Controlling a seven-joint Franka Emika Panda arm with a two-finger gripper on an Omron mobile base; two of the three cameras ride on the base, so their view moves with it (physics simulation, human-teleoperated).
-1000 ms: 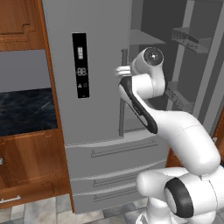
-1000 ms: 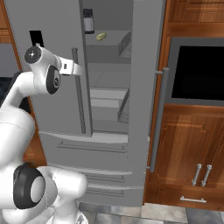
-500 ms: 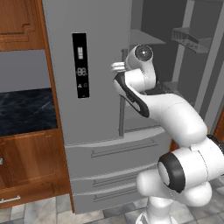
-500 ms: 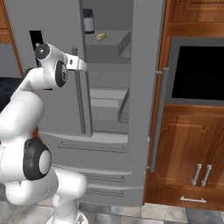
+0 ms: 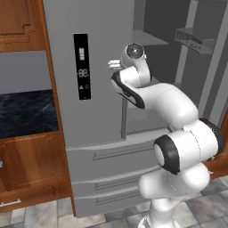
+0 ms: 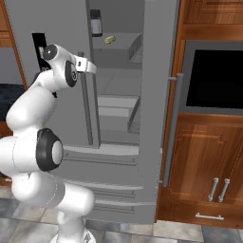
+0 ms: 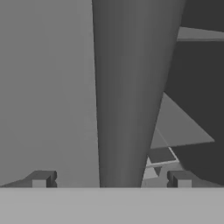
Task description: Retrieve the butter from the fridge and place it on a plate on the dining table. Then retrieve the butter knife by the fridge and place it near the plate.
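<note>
The grey steel fridge (image 5: 102, 53) (image 6: 52, 19) stands with its right door (image 6: 159, 95) swung open. The butter (image 6: 110, 40), a small pale yellow stick, lies on the top shelf inside. My gripper (image 5: 113, 66) (image 6: 90, 66) (image 7: 111, 179) is open at the upper end of the left door's vertical bar handle (image 5: 124, 116) (image 6: 88, 114). In the hand view that bar (image 7: 127, 87) rises between my two fingertips, with nothing gripped. The plate, the dining table and the butter knife are out of view.
A dark jar (image 6: 96, 23) stands left of the butter. Right of the fridge are a black oven window (image 6: 213, 76) and wooden cupboards (image 6: 209, 156). To its left lies a black counter (image 5: 26, 111) over wooden cabinets. The open door's bin (image 5: 196, 40) juts out.
My arm's elbow has swung up away from the base. The hand has moved forward and a little up, to the left door's handle. The jaws stayed open.
</note>
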